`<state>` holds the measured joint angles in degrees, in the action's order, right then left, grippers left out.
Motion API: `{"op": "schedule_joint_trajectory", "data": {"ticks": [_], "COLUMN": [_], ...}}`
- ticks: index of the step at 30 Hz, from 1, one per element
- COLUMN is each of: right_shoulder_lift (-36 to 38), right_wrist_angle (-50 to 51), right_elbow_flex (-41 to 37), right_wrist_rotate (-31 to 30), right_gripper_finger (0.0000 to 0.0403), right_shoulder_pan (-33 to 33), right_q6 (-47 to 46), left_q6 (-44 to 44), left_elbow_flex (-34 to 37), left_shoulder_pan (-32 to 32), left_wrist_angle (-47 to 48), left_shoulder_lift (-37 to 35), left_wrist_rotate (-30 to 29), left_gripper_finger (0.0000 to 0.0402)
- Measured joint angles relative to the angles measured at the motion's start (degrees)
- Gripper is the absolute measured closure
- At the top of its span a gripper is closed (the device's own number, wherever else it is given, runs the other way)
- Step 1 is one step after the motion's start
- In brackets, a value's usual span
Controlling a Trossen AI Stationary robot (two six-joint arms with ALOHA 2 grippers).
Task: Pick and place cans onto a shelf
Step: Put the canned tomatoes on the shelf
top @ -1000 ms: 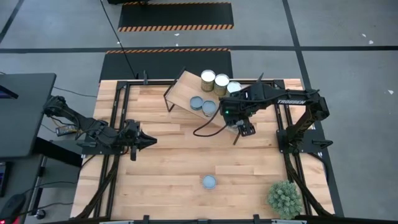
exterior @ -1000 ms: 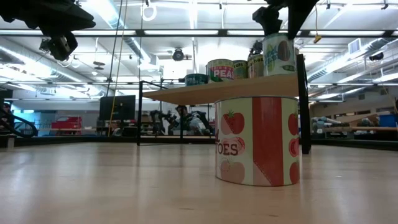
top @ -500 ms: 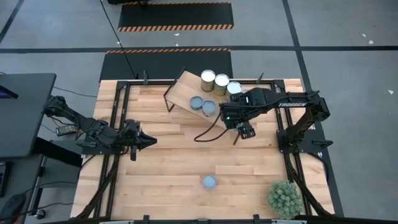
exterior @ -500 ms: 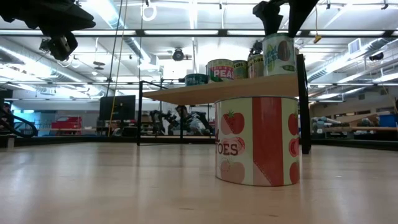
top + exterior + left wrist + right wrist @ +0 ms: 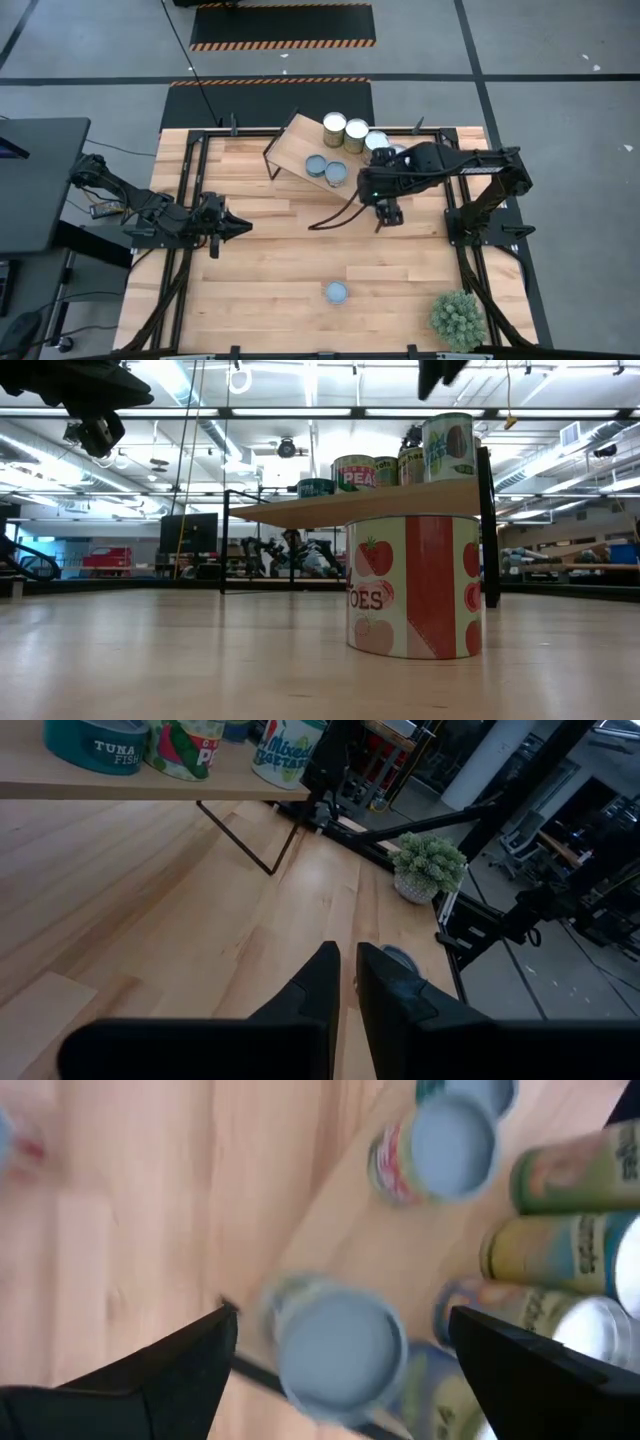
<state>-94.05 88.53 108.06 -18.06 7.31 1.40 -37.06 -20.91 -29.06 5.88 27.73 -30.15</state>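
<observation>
Beside the light wooden shelf, my right gripper hangs spread wide, holding nothing. I judge the next pick is the lone blue-topped metal can, well away from that shelf.

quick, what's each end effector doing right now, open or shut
Left end effector: shut, holding nothing.
Right end effector: open, holding nothing.

A flat teal can on the shelf reads "TUNA", its neighbour seemingly "PEA", and another "Mixed".
</observation>
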Motion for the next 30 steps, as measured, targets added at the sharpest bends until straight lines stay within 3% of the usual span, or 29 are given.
{"op": "schedule_joint_trajectory", "data": {"ticks": [14, 30], "right_shoulder_lift": [-3.7, -15.9], "right_wrist_angle": [-26.2, -40.5], "right_elbow_flex": [0.2, 0.3], "right_wrist_rotate": [4.5, 5.7], "right_gripper_finger": [0.0036, 0.0037], "right_shoulder_pan": [7.2, 15.8], "right_q6": [-11.2, -21.3], "left_q6": [-0.3, -3.5], "left_elbow_flex": [0.0, 0.0], "left_shoulder_pan": [0.0, 0.0], "left_wrist_angle": [0.2, 1.4], "left_shoulder_lift": [0.0, 0.0], "left_wrist_rotate": [0.0, 4.5], "left_gripper_finger": [0.0359, 0.0359]}}
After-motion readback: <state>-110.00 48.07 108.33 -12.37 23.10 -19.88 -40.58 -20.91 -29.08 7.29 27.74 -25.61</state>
